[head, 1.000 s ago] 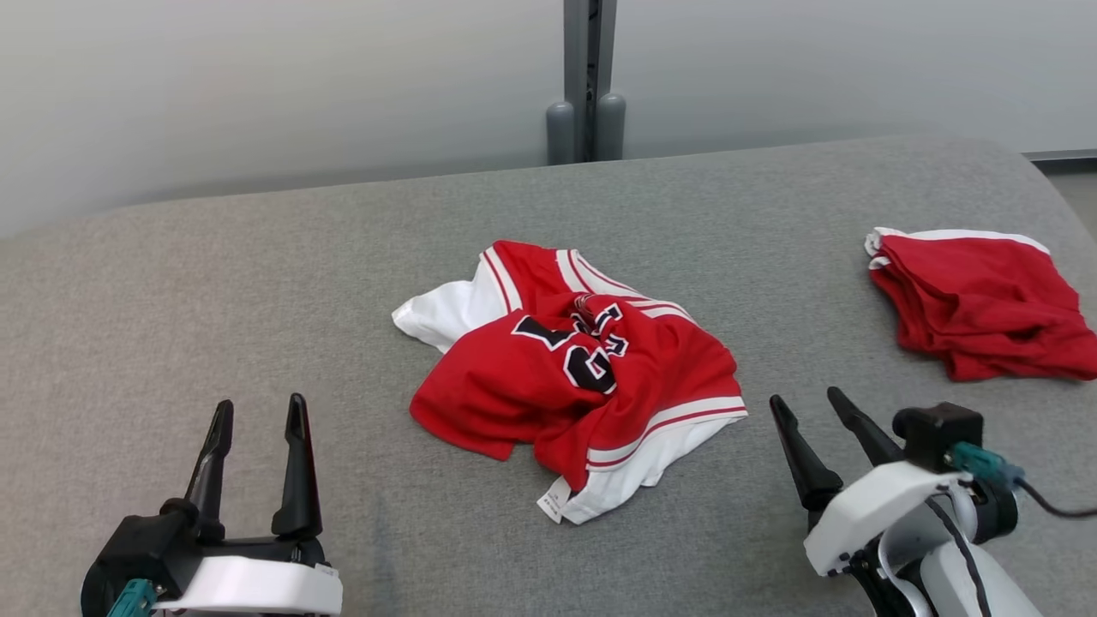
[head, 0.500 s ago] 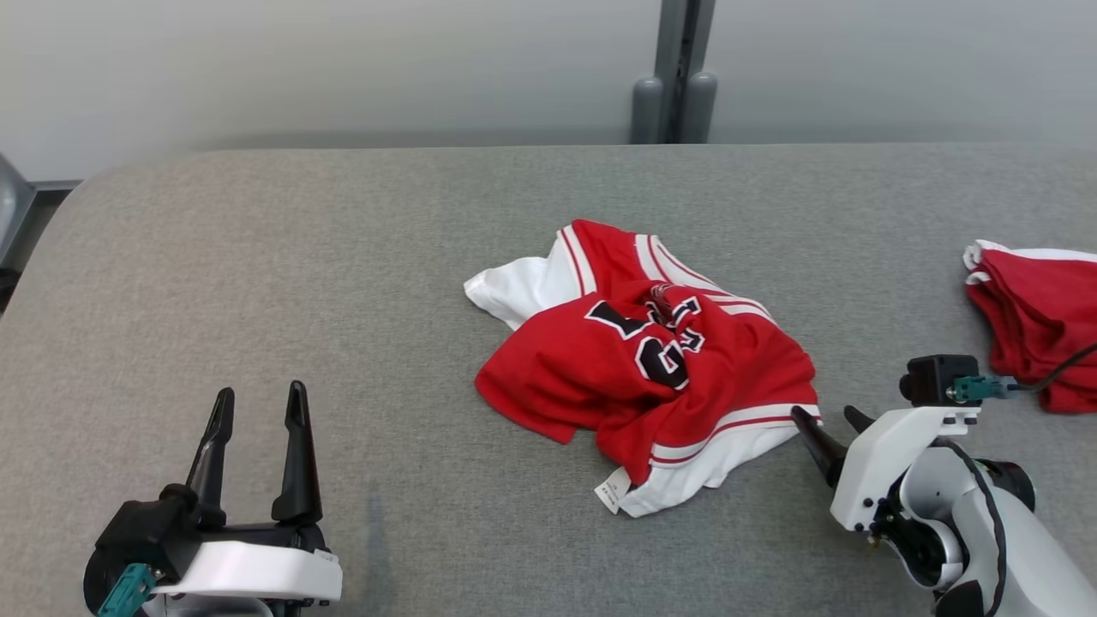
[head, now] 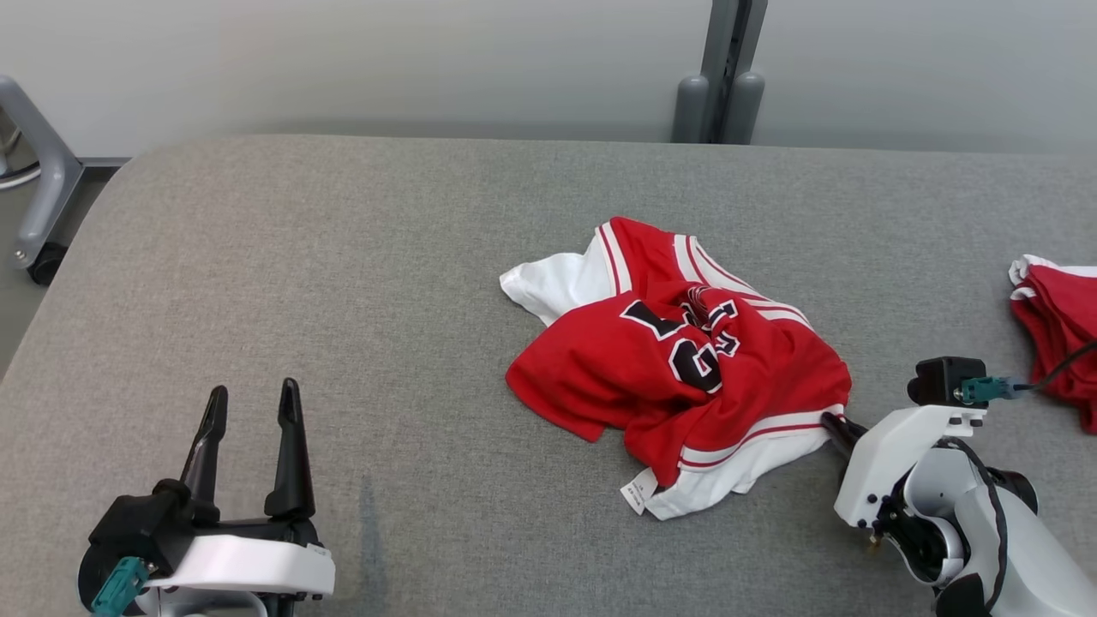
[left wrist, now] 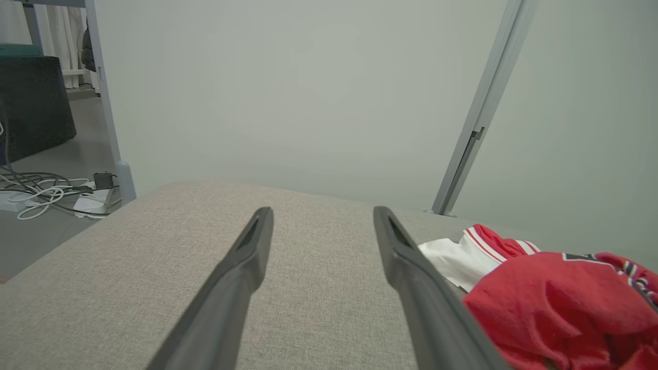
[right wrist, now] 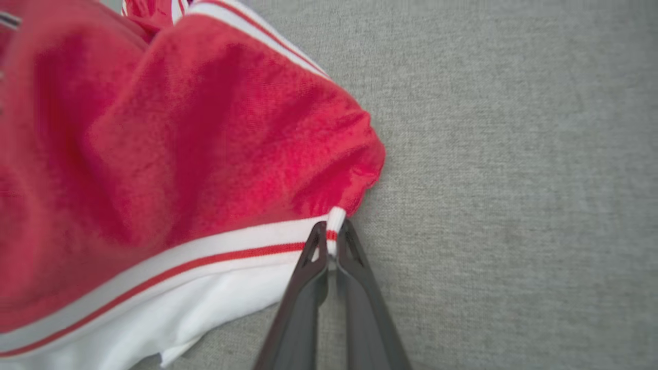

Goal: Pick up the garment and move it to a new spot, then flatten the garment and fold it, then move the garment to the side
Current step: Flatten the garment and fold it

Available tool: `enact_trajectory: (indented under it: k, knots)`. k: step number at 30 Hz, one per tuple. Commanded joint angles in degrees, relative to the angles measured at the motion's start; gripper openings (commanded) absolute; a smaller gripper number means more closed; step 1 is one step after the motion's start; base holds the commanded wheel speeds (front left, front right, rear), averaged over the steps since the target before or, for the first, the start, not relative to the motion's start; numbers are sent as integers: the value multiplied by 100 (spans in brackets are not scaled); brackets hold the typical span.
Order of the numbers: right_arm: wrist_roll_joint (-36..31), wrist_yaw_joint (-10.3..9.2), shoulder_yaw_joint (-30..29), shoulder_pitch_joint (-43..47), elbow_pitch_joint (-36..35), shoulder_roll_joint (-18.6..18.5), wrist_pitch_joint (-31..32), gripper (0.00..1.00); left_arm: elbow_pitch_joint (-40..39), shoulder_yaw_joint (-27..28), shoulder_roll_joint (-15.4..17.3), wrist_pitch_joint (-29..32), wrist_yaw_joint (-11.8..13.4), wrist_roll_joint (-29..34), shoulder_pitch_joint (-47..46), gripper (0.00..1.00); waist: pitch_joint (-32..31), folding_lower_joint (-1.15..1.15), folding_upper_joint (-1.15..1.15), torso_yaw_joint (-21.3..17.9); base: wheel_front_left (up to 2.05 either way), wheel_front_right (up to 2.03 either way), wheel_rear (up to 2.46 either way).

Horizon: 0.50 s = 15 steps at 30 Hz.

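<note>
Right gripper (right wrist: 332, 239) fingers (right wrist: 308, 288) pinch the garment (right wrist: 169, 154) hem, blurred close up.

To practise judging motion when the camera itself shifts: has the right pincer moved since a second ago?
Yes. Against the crumpled jersey, which lay still, the right pincer has crossed the gap leftward and now pinches its striped hem corner.

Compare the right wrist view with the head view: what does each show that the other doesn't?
Right wrist view: the right gripper shut on the striped hem corner of the jersey. Head view: the open left gripper standing apart, the jersey's black lettering, a second red garment at the right edge. Shared: the crumpled jersey on the gray padded surface.
</note>
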Motion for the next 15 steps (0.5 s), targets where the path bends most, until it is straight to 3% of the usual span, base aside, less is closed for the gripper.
enact_trajectory:
  k: [1,9,15]
  knots:
    - [53,1,36,-27,-43,-20,-81,0,6,37,0,-25,-22,24,-34,100,-44,0,0,-37,0,0,0]
    - [344,1,79,-114,-649,-252,-435,0,33,96,-19,-25,-104,85,40,100,-181,0,0,-263,0,0,0]
    - [280,1,-264,90,-1127,-597,-151,0,52,128,-37,-25,-144,96,66,100,-209,0,0,-399,0,0,0]
